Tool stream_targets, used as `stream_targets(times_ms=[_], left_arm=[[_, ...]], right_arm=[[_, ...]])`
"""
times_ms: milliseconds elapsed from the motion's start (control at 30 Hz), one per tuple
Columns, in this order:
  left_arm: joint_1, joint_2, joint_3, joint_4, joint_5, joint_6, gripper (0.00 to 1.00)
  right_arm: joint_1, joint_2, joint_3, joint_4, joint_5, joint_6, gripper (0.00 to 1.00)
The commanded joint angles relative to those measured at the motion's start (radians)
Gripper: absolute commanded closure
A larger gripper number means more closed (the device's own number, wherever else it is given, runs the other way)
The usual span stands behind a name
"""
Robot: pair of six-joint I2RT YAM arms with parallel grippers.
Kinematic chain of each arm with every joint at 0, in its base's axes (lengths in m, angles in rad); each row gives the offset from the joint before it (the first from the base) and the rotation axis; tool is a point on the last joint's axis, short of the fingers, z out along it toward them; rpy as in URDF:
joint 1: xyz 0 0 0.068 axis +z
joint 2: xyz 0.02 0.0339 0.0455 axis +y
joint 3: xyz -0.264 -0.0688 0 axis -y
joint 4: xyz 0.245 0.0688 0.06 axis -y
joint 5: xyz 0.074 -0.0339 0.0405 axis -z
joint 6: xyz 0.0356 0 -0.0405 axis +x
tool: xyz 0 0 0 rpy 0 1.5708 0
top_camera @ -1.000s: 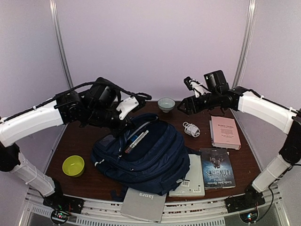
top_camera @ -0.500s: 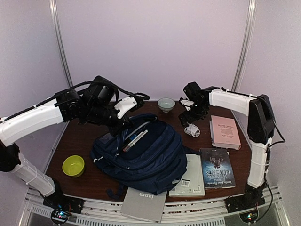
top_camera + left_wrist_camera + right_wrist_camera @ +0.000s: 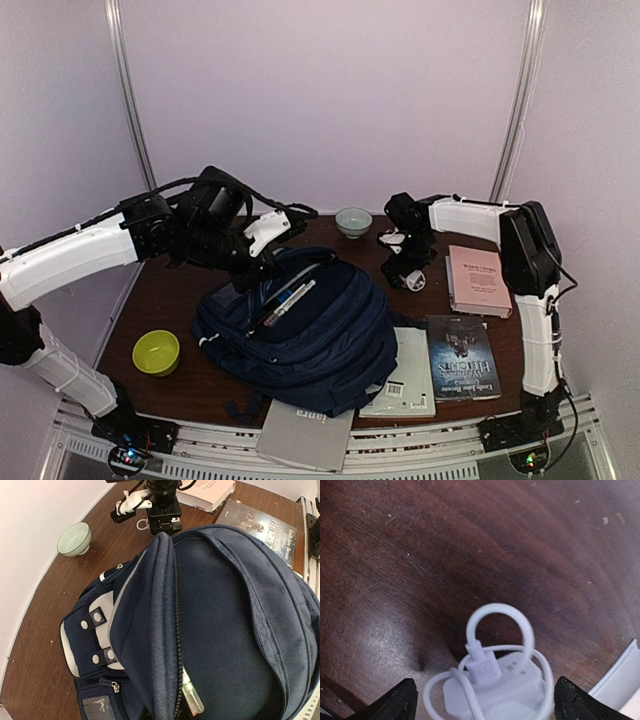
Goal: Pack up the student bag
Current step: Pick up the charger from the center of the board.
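the student bag [image 3: 300, 335] lies in the middle of the table [image 3: 175, 300], its top handle end toward the far left corner and its main pocket unzipped and gaping. the left gripper [image 3: 262, 262] is pinched narrow on the rim of that opening and holds the flap raised; its fingers do not show in its own wrist view. pens [image 3: 290, 300] lie in the mouth of the pocket.

the right gripper [image 3: 487, 700] hangs low over the table near the far edge, just right of the bag. its jaws are wide, one tip on either side of a white charger [image 3: 495, 687] wrapped in its looped cable.

a pale bowl [image 3: 353, 221] sits at the far edge and a green bowl [image 3: 156, 352] near the front left corner. a pink book [image 3: 478, 280] and a dark book [image 3: 462, 357] lie along the right edge. a white book [image 3: 410, 378] is partly under the bag, and a grey laptop [image 3: 305, 435] overhangs the near edge.
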Motion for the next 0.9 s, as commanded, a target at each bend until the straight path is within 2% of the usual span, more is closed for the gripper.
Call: stream_targets(times_ms=[0,267,433,667,867], left_arm=[[0.016,-0.003,0.006,0.117,0.003,0.029,1.00],[0.018,-0.002,0.007,0.117,0.006,0.028,1.00],[0.019,-0.001,0.010,0.118,0.006,0.028,1.00],[0.020,-0.023,0.000,0.121,-0.001,0.024,1.00],[0.021,-0.032,-0.014,0.134,0.002,0.013,1.00]], right_arm=[[-0.009,0.044,0.038,-0.022,-0.068,-0.033,0.08],[-0.010,0.035,0.038,-0.025,-0.090,-0.027,0.42],[-0.010,-0.021,0.032,-0.029,-0.088,-0.004,0.55],[-0.007,-0.186,-0.025,-0.003,-0.120,0.061,0.64],[0.035,-0.461,-0.150,0.089,-0.224,0.137,0.65]])
